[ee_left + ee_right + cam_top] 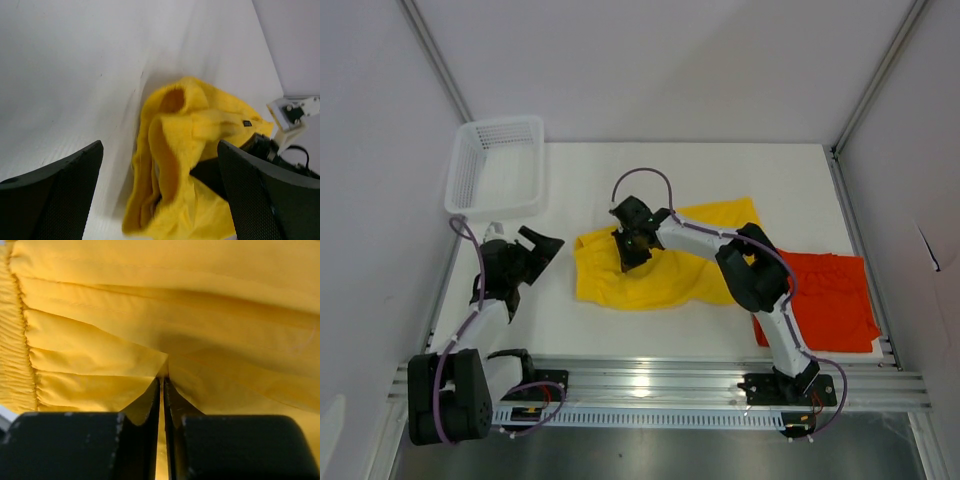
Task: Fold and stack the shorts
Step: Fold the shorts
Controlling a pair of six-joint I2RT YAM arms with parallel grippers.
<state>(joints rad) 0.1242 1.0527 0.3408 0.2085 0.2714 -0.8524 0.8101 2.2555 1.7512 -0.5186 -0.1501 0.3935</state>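
Note:
The yellow shorts (650, 275) lie crumpled at the middle of the table, and show in the left wrist view (190, 165) with the small black logo (246, 123). My right gripper (633, 248) is shut on a fold of the yellow shorts (165, 330) near their upper left part, the cloth pinched between its fingers (150, 405). The orange-red shorts (825, 300) lie flat at the right, partly under the right arm. My left gripper (542, 248) is open and empty, left of the yellow shorts and apart from them; its fingers (60, 185) frame the cloth.
A white mesh basket (498, 166) stands at the table's back left. The table's front edge carries a metal rail (650, 385) with both arm bases. Grey walls close in the left, right and back.

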